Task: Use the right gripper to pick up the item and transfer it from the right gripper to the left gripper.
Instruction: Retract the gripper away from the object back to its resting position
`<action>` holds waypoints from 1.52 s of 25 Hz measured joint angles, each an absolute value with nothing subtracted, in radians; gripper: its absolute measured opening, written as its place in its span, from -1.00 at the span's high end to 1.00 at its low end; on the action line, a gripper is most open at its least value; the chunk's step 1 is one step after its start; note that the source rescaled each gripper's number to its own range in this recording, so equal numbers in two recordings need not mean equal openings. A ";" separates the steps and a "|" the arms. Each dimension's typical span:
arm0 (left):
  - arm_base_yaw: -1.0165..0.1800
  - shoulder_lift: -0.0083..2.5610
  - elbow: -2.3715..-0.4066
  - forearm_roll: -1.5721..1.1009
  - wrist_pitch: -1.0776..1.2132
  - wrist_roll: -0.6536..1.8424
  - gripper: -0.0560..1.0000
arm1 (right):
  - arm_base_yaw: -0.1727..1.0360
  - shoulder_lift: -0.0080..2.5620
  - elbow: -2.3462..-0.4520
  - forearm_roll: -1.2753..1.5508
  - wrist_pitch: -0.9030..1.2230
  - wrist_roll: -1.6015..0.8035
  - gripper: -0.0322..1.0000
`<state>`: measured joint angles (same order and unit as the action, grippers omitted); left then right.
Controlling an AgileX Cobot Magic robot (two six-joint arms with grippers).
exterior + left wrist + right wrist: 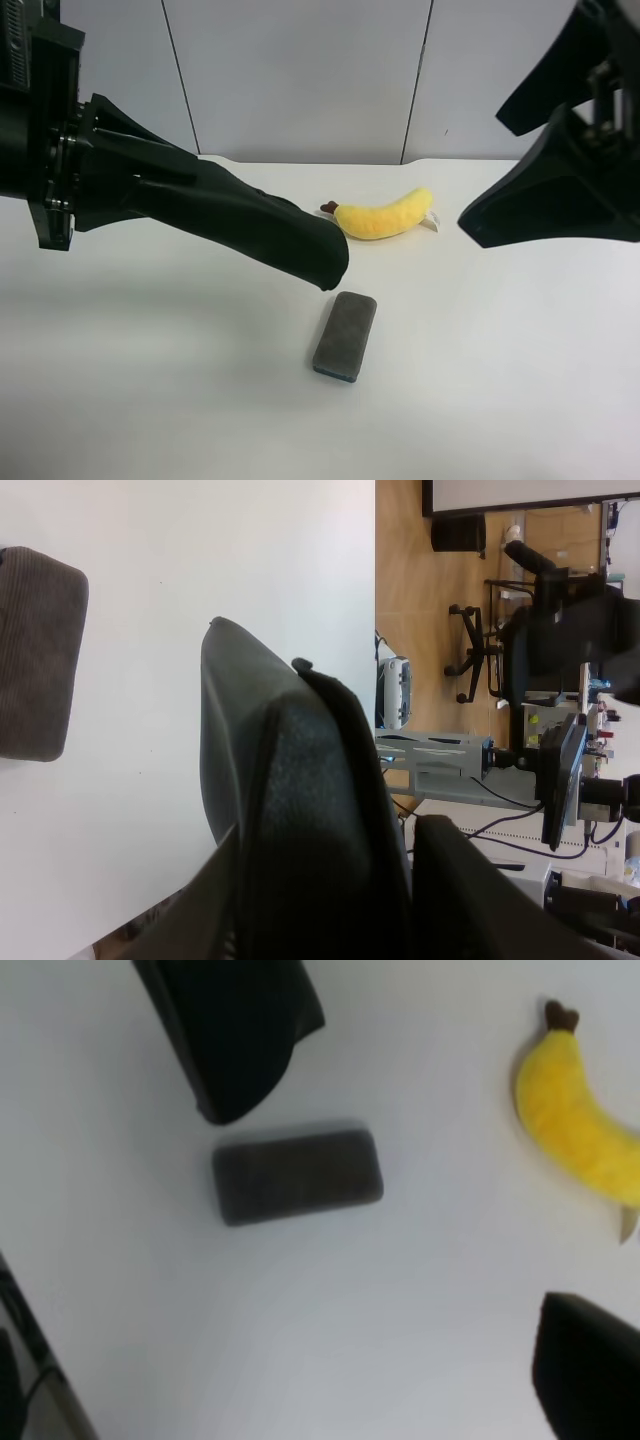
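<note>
Nearest me on the white table (150,400) lies the pad (345,336). It is a dark grey oblong lying flat, with its long side running near to far and a blue edge showing at its near end. Nothing holds it.

Just behind its far end, towards the high view's left, hangs the left gripper (330,268). Its arm reaches in from that side. My left wrist camera shows its two fingers (330,810) pressed together with nothing between them. The pad (40,650) sits off to one side, apart from them. I cannot tell how high the tip is above the table. Past the table edge that camera shows a wooden floor and an office chair (470,655).

The right gripper (482,170) is higher up at the high view's right. Its two black fingers are spread wide with nothing between them. My right wrist camera catches both fingers at the frame's lower corners. It also shows the pad (297,1175), with the left gripper's tip just beside one end.

Farther back lies the banana (385,216), a yellow plush toy on the table near its far edge. Its brown stem points to the high view's left and a white tag sits at the other end. It is apart from the pad and from both grippers. I cannot tell which of the two is the item meant.

Behind the table stands a pale panelled wall (300,70).
</note>
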<state>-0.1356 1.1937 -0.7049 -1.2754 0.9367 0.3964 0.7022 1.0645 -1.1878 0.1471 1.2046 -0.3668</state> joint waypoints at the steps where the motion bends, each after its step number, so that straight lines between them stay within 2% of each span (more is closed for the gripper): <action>1: -0.136 1.194 -0.705 -1.275 0.937 0.396 0.87 | 0.702 1.040 -1.177 0.147 1.206 -0.345 -1.00; 4: -0.136 1.194 -0.705 -1.275 0.938 0.396 0.88 | 0.702 0.971 -1.116 0.147 1.206 -0.310 -1.00; 10: -0.136 1.194 -0.705 -1.275 0.938 0.400 0.88 | 0.702 0.716 -0.818 0.147 1.213 -0.232 -1.00; 18: -0.136 1.194 -0.705 -1.275 0.938 0.405 0.88 | 0.702 0.324 -0.548 0.130 1.046 -0.187 -1.00; 25: -0.136 1.194 -0.705 -1.274 0.938 0.407 0.88 | 0.703 0.125 -0.522 0.127 1.043 -0.134 -1.00; 38: -0.136 1.194 -0.705 -1.272 0.938 0.408 0.89 | 0.703 0.115 -0.503 0.088 1.071 -0.050 -1.00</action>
<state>-0.1356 1.1937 -0.7049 -1.2720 0.9376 0.4077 0.7029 0.1148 -0.5028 0.0881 1.0709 -0.0496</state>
